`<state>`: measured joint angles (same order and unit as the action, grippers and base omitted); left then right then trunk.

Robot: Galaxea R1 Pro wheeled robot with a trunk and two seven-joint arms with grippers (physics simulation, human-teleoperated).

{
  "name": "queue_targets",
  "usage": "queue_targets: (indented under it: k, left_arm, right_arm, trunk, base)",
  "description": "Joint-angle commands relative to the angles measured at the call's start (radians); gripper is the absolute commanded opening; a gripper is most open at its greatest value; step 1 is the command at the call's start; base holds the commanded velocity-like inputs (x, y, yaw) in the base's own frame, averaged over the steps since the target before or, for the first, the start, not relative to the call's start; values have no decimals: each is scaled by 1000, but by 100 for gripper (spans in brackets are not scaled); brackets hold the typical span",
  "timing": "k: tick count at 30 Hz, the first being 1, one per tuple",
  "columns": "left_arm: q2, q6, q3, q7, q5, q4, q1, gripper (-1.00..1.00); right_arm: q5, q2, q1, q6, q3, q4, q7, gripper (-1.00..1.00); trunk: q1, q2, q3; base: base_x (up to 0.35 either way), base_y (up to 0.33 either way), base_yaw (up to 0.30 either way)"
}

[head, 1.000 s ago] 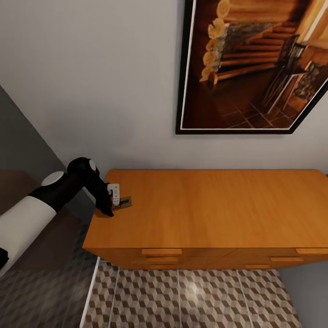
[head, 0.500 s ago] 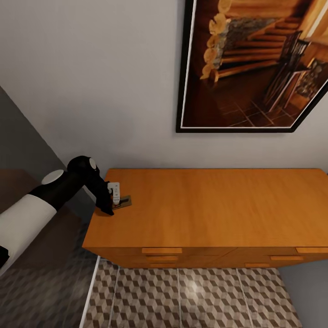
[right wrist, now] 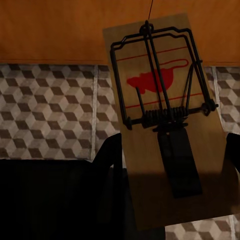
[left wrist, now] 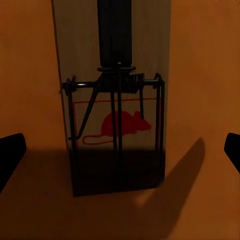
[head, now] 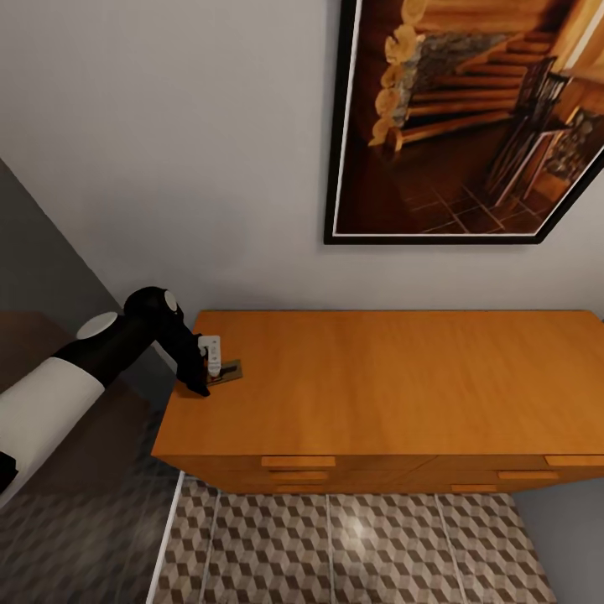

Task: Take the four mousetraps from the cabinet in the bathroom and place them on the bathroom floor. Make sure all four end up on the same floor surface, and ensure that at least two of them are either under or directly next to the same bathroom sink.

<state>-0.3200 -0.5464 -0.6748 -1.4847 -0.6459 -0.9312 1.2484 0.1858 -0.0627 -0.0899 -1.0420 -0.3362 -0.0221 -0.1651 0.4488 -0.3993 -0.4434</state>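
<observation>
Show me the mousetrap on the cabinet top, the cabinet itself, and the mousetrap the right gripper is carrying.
mousetrap on the cabinet (left wrist: 117, 125), left wrist view, on its red mouse print.
cabinet (head: 394, 386), head view, bare middle of its top.
held mousetrap (right wrist: 152, 80), right wrist view, on its red mouse print.

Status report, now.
Left gripper open over a mousetrap on the cabinet. Right gripper shut on a second trap. Nothing in the way.
</observation>
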Motion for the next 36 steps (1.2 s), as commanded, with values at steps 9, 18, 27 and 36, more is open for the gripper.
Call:
queue_targets:
  k: [9,18,27,36]
  left_arm:
    - [-1,-10,-2,0,-7,14,-13,100]
    - [-1,-10,-2,2,-6,15,-13,-100]
    - [-1,-10,-2,2,-6,15,-13,-100]
    - [-1,-10,-2,2,-6,15,-13,-100]
  right_arm:
    - [9,0,-1,-4,-9,1,-1,-100]
    - [9,0,-1,-4,-9,1,-1,-100]
    - [9,0,-1,-4,-9,1,-1,-100]
    - [9,0,-1,-4,-9,1,-1,-100]
  trunk:
    - [1,-1,-2]
    - [1,-1,-2]
    - [1,-1,-2]
    - [1,-1,-2]
  base:
    - [0,0,0]
    - [0,0,0]
    - [0,0,0]
    - [0,0,0]
